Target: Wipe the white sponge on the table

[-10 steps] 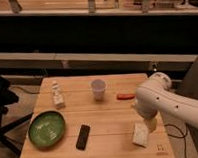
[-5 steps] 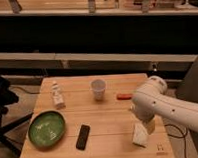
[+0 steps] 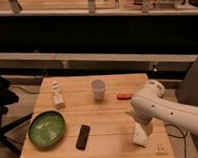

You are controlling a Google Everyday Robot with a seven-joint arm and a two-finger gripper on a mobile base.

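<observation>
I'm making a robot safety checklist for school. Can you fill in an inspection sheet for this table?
Surface: light wooden table, small dark logo at near right corner.
Job's things: white sponge, near the front right edge.
Clutter: green bowl, black remote, white paper cup, small white figure, red-orange object.
Claw: claw at the white arm's end, just over the white sponge.
Cables: black cable at right, beside the table.
Surroundings: black chair at left, long counter behind.

Elevated view over table, claw right
</observation>
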